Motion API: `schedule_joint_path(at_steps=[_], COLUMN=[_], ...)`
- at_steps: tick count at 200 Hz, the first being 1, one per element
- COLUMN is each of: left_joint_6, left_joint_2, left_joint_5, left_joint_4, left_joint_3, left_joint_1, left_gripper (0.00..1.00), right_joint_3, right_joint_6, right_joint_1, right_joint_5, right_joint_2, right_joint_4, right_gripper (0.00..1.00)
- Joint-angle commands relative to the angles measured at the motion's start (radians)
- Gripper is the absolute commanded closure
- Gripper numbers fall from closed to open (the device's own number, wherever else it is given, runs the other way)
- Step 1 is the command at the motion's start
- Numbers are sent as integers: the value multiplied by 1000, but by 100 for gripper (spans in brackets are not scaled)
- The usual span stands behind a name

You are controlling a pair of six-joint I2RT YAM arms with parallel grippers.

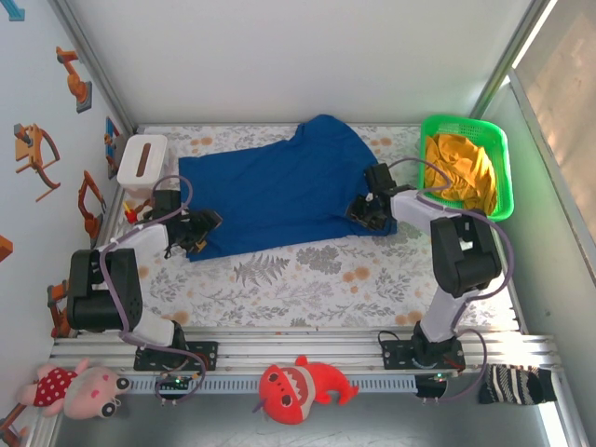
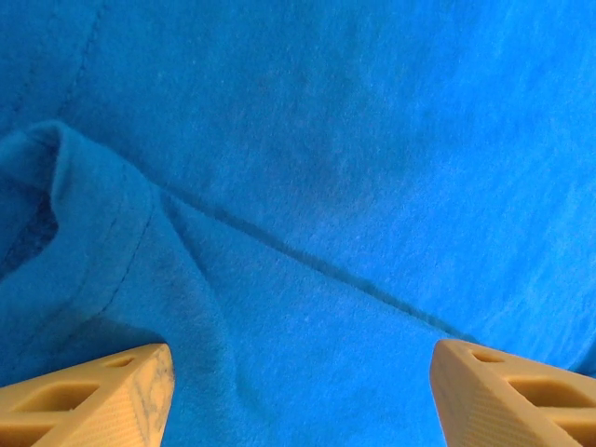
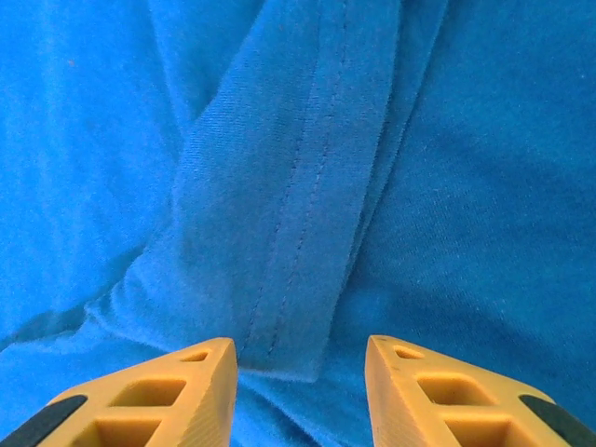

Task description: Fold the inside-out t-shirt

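At the far left of the table (image 1: 279,277) a white tissue box (image 1: 142,158) stands just beside the left edge of the t-shirt (image 1: 279,191), outside of the work. Next come the left fingers (image 1: 196,230), low over the near left corner of the cloth. In the left wrist view these fingers (image 2: 102,400) stand wide apart and hold nothing; under them is smooth blue cloth with one diagonal crease (image 2: 317,265), and a rolled hem (image 2: 84,223) lies to their left. I judge they are placed there to take this corner for a fold. The t-shirt itself lies spread across the middle of the table, mostly flat, with one part pointing to the far side. At its right edge are the right fingers (image 1: 365,210). In the right wrist view they (image 3: 158,400) are about half open, and the end of a stitched hem strip (image 3: 298,233) lies between them with a gap on each side, so it is not gripped. Probably this is the partner hold, so both edges can lift together. At the far right a green basket (image 1: 463,120) keeps an orange-yellow garment (image 1: 461,168) apart from the shirt.
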Motion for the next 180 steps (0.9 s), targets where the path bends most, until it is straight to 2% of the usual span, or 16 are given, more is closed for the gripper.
schedule_joint_path(at_steps=[1, 10, 18, 39, 94, 135, 149, 153, 158, 162, 171, 180], left_joint_6=[-7, -8, -9, -9, -9, -13, -20, -21, -21, -21, -11, 2], left_joint_2=[22, 25, 29, 32, 24, 17, 13, 12, 11, 11, 2, -12], left_joint_5=[-3, -2, -2, -1, 4, 12, 13, 17, 18, 19, 23, 23], left_joint_4=[29, 34, 38, 43, 51, 48, 52, 53, 52, 47, 29, 5], left_joint_3=[-17, -19, -21, -22, -31, -27, -22, -19, -14, -9, 8, 27], left_joint_1=[-4, -5, -5, -5, -4, -5, -4, -5, -5, -5, -3, -1], left_gripper=[28, 28, 28, 28, 28, 28, 28, 28, 28, 28, 28, 27], right_joint_3=[27, 34, 39, 58, 178, 404, 478, 498, 516, 526, 510, 466], right_joint_6=[32, 36, 34, 31, 30, 28, -11, -21, -26, -35, -50, -64], right_joint_1=[9, 8, 8, 9, 9, 9, 7, 8, 7, 7, 5, 5], right_joint_5=[26, 23, 19, 7, -42, -76, -152, -173, -191, -202, -201, -175], right_joint_2=[26, 35, 38, 37, 24, 179, 242, 253, 263, 266, 236, 183], right_joint_4=[20, 22, 25, 25, 15, 18, 72, 76, 73, 71, 72, 70], right_gripper=[60, 61, 67, 100, 100, 100, 100, 92, 76, 68, 60, 56])
